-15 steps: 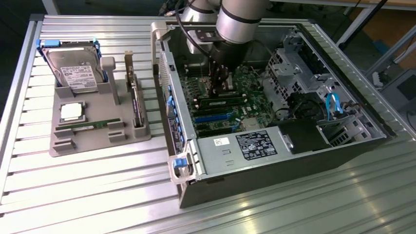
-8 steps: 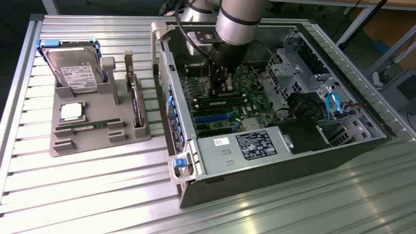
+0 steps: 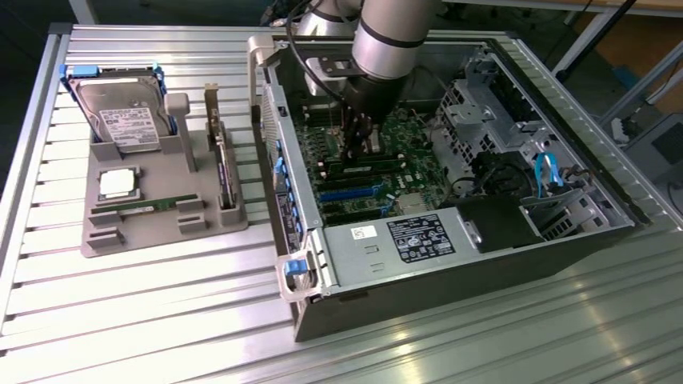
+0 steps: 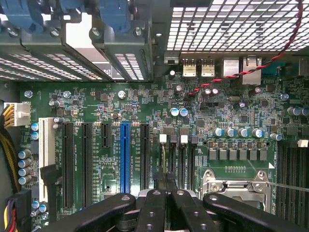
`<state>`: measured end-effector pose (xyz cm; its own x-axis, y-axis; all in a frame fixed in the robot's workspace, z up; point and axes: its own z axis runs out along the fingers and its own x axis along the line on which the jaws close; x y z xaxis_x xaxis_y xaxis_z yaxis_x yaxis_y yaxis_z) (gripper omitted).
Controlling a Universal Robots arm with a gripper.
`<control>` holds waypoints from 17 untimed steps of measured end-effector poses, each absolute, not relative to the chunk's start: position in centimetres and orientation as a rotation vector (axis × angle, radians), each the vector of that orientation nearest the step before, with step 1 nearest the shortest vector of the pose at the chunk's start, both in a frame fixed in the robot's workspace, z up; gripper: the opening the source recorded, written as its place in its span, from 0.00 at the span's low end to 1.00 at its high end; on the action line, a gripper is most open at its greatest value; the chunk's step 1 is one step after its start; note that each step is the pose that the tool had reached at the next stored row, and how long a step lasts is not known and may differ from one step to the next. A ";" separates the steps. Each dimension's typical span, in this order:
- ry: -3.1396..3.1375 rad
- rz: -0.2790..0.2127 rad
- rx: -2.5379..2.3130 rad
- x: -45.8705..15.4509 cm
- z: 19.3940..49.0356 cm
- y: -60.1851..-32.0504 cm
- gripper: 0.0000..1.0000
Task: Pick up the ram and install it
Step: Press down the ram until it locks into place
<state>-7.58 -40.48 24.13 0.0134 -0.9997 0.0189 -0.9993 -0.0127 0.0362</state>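
On the exterior view's left, the grey holder tray [image 3: 160, 232] sits on the slatted metal table [image 3: 139, 312], carrying a hard drive [image 3: 120, 112], a silver processor chip [image 3: 117, 184] and a ram [image 3: 149, 207] stick lying in its far slot. Moving right, the open computer case [image 3: 449, 200] lies on its side, motherboard [image 3: 369, 172] exposed. The arm reaches down into it, gripper [image 3: 357, 148] low over the board, fingers [image 4: 159, 186] closed on a thin ram stick, just above the black memory slots [image 4: 176, 159]. Far right, metal frame legs stand beside the table.
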 end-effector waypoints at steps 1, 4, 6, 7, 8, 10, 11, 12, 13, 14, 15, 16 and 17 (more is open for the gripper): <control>-2.179 -0.019 2.208 -7.6 24.1 -40.5 0.10; -2.180 -0.019 2.208 -7.6 24.0 -40.5 0.10; -2.179 -0.019 2.208 -7.6 23.9 -40.5 0.10; -2.179 -0.019 2.208 -7.6 23.8 -40.5 0.10; -2.179 -0.018 2.208 -7.6 23.8 -40.5 0.10; -2.179 -0.019 2.208 -7.6 23.8 -40.5 0.10; -2.179 -0.019 2.208 -7.6 23.8 -40.5 0.10; -2.180 -0.019 2.208 -7.6 23.7 -40.5 0.10; -2.179 -0.019 2.208 -7.6 23.6 -40.5 0.10; -2.179 -0.019 2.208 -7.6 23.5 -40.5 0.10; -2.179 -0.019 2.208 -7.6 23.4 -40.5 0.10; -2.179 -0.019 2.208 -7.6 23.4 -40.5 0.10; -2.179 -0.019 2.208 -7.6 23.4 -40.5 0.10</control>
<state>-7.59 -40.48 23.37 0.0134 -0.9997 0.0188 -0.9993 -0.0127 0.0361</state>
